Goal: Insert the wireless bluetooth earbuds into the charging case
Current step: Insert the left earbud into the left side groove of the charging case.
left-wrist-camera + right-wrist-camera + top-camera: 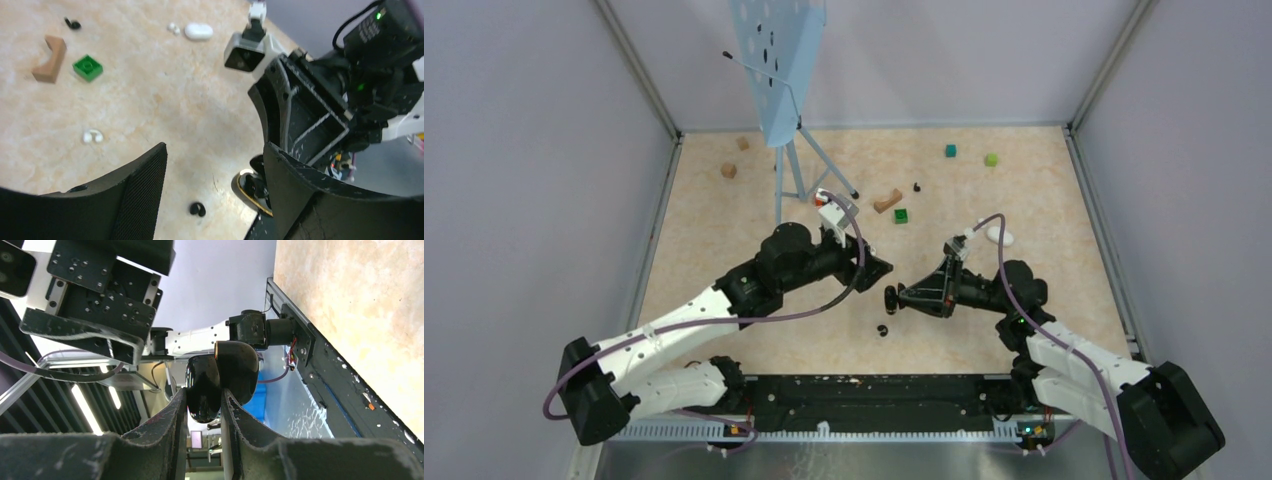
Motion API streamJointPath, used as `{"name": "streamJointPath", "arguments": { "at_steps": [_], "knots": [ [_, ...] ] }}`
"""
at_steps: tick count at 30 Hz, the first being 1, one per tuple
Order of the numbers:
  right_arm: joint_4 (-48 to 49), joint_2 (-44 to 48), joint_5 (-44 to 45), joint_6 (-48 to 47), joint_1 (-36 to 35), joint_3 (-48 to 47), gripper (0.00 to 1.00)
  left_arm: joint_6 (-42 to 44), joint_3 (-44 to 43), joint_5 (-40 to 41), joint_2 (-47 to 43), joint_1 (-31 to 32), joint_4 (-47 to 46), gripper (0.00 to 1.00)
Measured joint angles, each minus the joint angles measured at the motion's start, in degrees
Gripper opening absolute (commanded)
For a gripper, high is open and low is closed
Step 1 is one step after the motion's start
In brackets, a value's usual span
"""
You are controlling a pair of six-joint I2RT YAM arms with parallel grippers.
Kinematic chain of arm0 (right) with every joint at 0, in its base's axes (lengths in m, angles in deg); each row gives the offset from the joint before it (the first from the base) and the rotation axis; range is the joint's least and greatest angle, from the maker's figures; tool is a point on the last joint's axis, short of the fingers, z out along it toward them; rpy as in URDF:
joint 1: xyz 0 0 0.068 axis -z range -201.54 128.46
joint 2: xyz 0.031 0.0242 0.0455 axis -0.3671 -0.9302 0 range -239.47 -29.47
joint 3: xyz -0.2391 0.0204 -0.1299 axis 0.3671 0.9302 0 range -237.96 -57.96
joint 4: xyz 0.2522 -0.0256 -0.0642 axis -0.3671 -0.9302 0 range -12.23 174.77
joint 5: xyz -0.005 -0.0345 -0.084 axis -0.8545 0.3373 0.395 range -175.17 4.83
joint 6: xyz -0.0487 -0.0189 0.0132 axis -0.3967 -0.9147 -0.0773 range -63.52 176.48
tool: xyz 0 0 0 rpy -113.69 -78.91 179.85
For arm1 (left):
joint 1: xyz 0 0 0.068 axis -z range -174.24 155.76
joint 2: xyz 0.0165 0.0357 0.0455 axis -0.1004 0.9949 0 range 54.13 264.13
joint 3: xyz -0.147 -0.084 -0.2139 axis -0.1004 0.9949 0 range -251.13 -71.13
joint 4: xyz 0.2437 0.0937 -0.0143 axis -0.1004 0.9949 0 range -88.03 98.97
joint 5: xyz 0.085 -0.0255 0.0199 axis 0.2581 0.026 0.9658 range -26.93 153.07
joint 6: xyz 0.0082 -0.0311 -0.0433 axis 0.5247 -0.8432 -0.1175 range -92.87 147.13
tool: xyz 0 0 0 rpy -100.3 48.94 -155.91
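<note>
Right fingers clamp glossy black charging case; left fingers spread, empty. Small black earbud loose on beige worktop near front edge; not yet inserted.

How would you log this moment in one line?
right gripper: shut on black case | left gripper: open, empty | black earbud: on table

No legible txt anywhere
</note>
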Motion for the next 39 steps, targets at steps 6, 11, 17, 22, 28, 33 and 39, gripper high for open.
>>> {"name": "streamJointPath", "arguments": {
  "at_steps": [6, 11, 17, 22, 28, 33, 39],
  "knots": [
    [-0.74, 0.0, 0.09, -0.44, 0.0, -0.04, 0.0, -1.18, 1.66, -2.95, -1.55, 0.0, 3.34, 0.81],
    [0.17, -0.59, 0.17, -0.09, 0.0, -0.04, 0.0, -2.23, 5.64, -2.27, -8.87, 0.0, 2.71, 0.76],
    [4.55, -3.23, 0.68, 3.28, 0.0, 0.0, 0.0, 1.07, 6.45, -5.25, -11.8, 0.0, 2.25, 0.81],
    [9.18, -5.25, 1.27, 6.97, 0.0, 0.44, 0.0, 5.03, 6.49, -8.61, -10.19, 0.0, 3.82, 0.81],
    [12.04, -6.4, 1.51, 9.7, 0.0, 1.57, 0.0, 7.06, 7.91, -8.94, -10.16, 0.0, 2.71, 0.78],
    [12.79, -6.4, 1.53, 10.16, 0.0, 1.57, 0.0, 7.32, 9.18, -10.08, -9.62, 0.0, 1.09, 0.76],
    [12.76, -6.4, 1.55, 10.16, 0.0, 1.57, 0.0, 7.96, 9.18, -11.21, -6.82, 0.0, -0.92, 0.76]
  ]
}}
